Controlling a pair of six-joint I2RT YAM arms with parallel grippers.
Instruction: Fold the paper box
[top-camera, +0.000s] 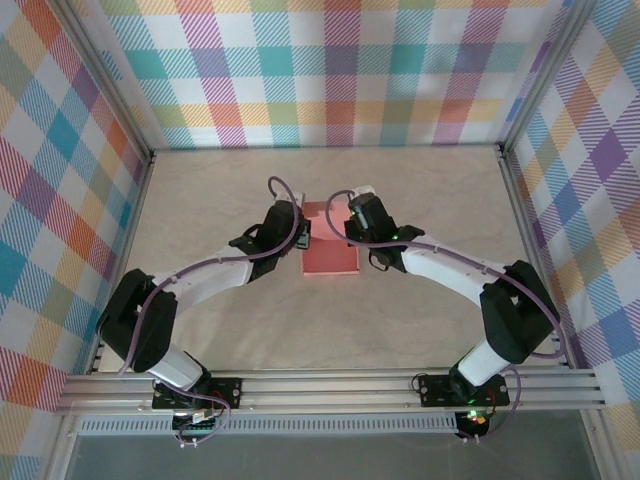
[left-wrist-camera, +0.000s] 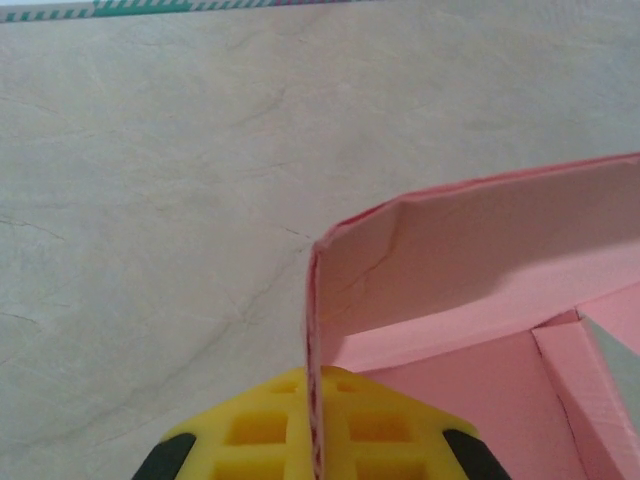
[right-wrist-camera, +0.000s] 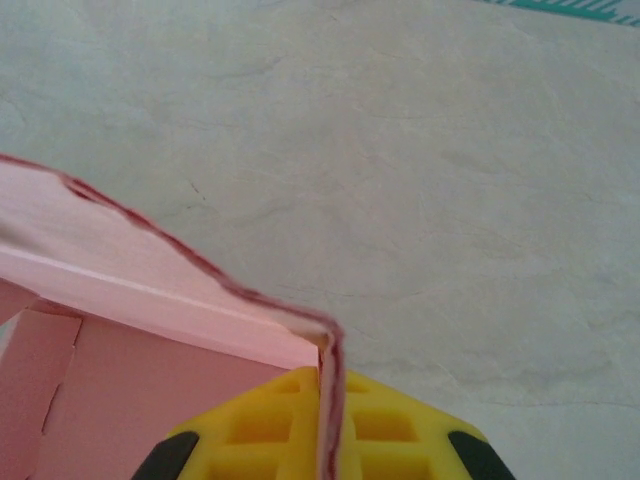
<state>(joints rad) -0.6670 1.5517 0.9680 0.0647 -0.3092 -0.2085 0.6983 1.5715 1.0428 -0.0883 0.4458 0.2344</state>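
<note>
The paper box (top-camera: 330, 255), salmon-pink card, lies in the middle of the table between my two arms. My left gripper (top-camera: 300, 230) is shut on its left wall; in the left wrist view that thin wall (left-wrist-camera: 318, 350) runs edge-on between the yellow fingers (left-wrist-camera: 255, 430), and the far wall (left-wrist-camera: 480, 250) stands up and curves away to the right. My right gripper (top-camera: 350, 228) is shut on the right wall; in the right wrist view the card edge (right-wrist-camera: 332, 400) is pinched between the yellow fingers (right-wrist-camera: 390, 430), with the far wall (right-wrist-camera: 150, 270) bending off to the left.
The beige tabletop (top-camera: 440, 200) is ringed by plaid walls (top-camera: 330, 70) on three sides. An aluminium rail (top-camera: 330, 388) carries both arm bases along the near edge.
</note>
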